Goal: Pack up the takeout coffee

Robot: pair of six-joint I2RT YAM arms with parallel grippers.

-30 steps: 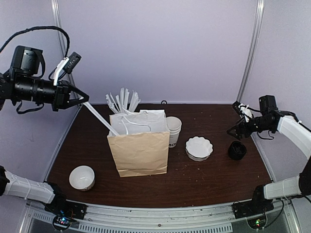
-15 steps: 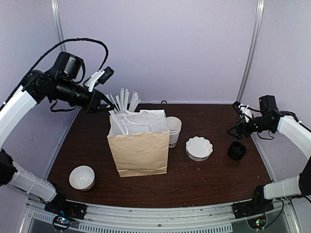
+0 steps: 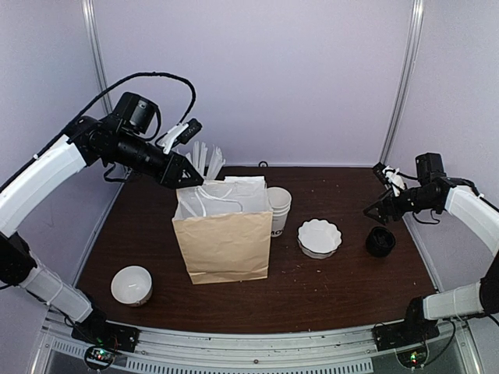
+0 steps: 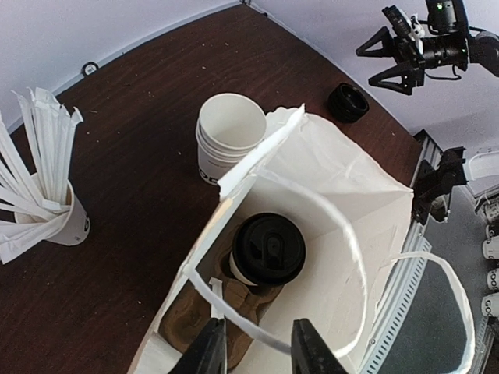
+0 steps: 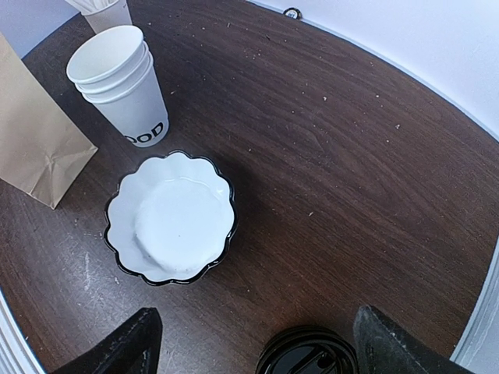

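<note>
My left hand (image 3: 187, 178) hovers just above the open mouth of the paper bag (image 3: 224, 243), its fingers (image 4: 209, 352) a modest gap apart and holding nothing. One of the bag's white handles crosses my wrist view between them. Looking straight down, I see the coffee cup (image 4: 269, 249) standing upright inside the bag, black lid on, seated in a brown cardboard tray (image 4: 191, 312) at the bottom. My right hand (image 3: 380, 207) hangs over the far right of the surface (image 3: 327, 296), spread wide and empty, with a stack of black lids (image 3: 380, 241) lying just below it. A white scalloped bowl (image 3: 320, 236) sits between those lids and a stack of lidless paper cups (image 3: 278, 206), which stands right beside the bag. Behind the bag is a cup of wrapped straws (image 4: 47, 179), and a small white bowl (image 3: 131, 284) rests alone near the front left corner.
</note>
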